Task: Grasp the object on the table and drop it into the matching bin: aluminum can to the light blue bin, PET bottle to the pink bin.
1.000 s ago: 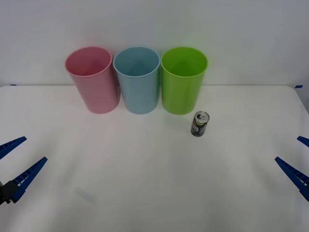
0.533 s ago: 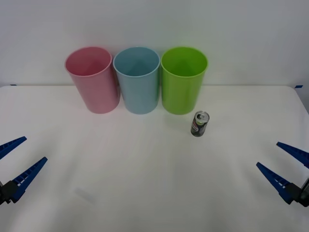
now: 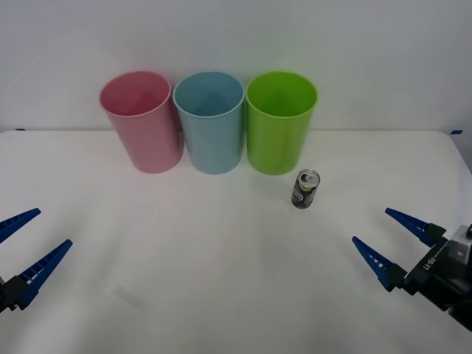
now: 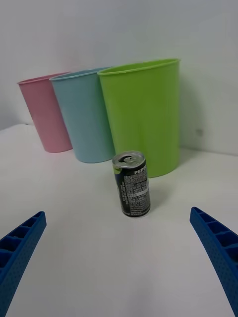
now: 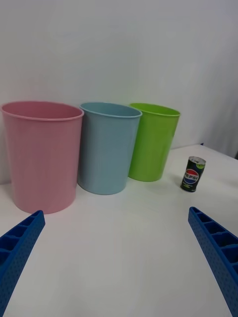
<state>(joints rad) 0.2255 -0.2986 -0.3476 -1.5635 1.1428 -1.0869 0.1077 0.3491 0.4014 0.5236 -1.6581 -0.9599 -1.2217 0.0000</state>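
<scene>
The aluminum can [image 3: 305, 189], small and dark with a silver top, stands upright on the white table [image 3: 221, 258] just in front of the lime green bin [image 3: 279, 122]. The light blue bin [image 3: 210, 122] stands in the middle of the back row, and the pink bin [image 3: 142, 120] is on its left. My right gripper [image 3: 385, 240] is open over the table's right side, pointing at the can [image 4: 132, 184] from some way off. At the left edge my left gripper [image 3: 28, 237] hangs open and holds nothing. The can [image 5: 192, 174] also appears far off in the left wrist view.
The three bins stand side by side against the white back wall, close to one another. Bare tabletop stretches between both grippers and the can.
My right gripper has moved in from the right edge toward the can. The left gripper, the can and the bins have stayed where they were.
</scene>
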